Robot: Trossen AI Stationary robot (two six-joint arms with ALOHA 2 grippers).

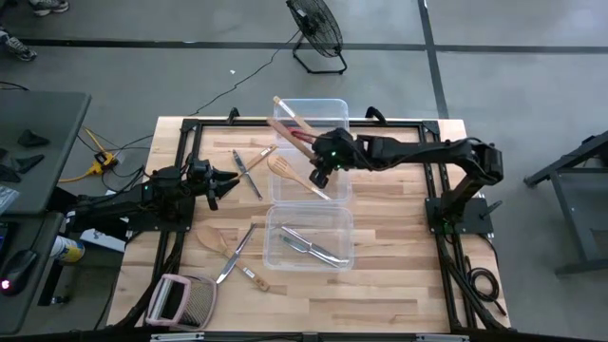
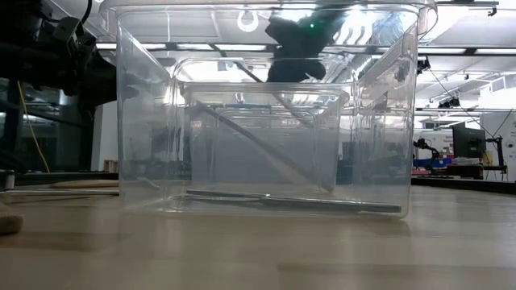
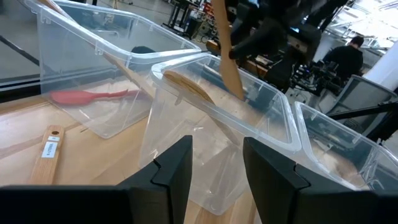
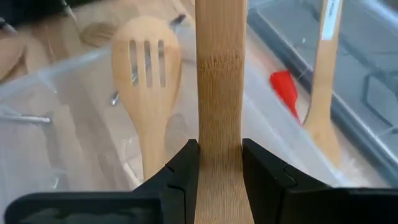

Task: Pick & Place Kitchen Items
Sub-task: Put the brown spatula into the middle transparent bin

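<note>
right gripper (image 4: 220, 163) clamping wooden spatula (image 4: 219, 93), over tub (image 1: 334, 112)

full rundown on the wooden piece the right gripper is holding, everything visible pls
It is a flat pale wooden spatula handle, straight-sided, with visible grain and a faint darker band across it. The right gripper is shut on it, one dark finger pressed to each edge. The left wrist view shows it hanging tilted, its lower end dipping into the middle clear plastic tub. From above it is over that tub, beside the slotted wooden spoon resting there. Its working end cannot be made out.
</note>
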